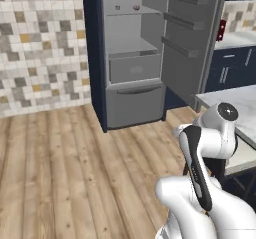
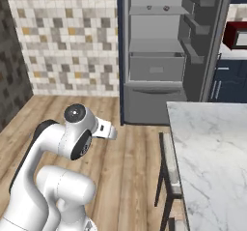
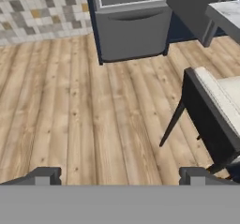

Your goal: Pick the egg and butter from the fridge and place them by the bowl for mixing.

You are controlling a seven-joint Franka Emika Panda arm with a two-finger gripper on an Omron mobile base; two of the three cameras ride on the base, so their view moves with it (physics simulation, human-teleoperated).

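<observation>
We've got the fridge (image 1: pixel 135 58) standing open ahead of us, door swung wide, and on its upper shelf sits the egg (image 1: pixel 136 7), a tiny brownish dot. Our gripper (image 3: pixel 121 175) hangs spread wide and empty above the wooden floor (image 3: pixel 70 115), beside a dark chair (image 3: pixel 211 120).

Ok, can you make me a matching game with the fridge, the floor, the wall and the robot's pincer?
Things:
1. fridge
2. floor
3. wall
4. pincer

What fits:
A. light wooden planks
B. open, holding nothing
C. small tiles in grey, cream and tan
D. grey, with its door swung open

Pairs: 1-D, 2-A, 3-C, 4-B
</observation>
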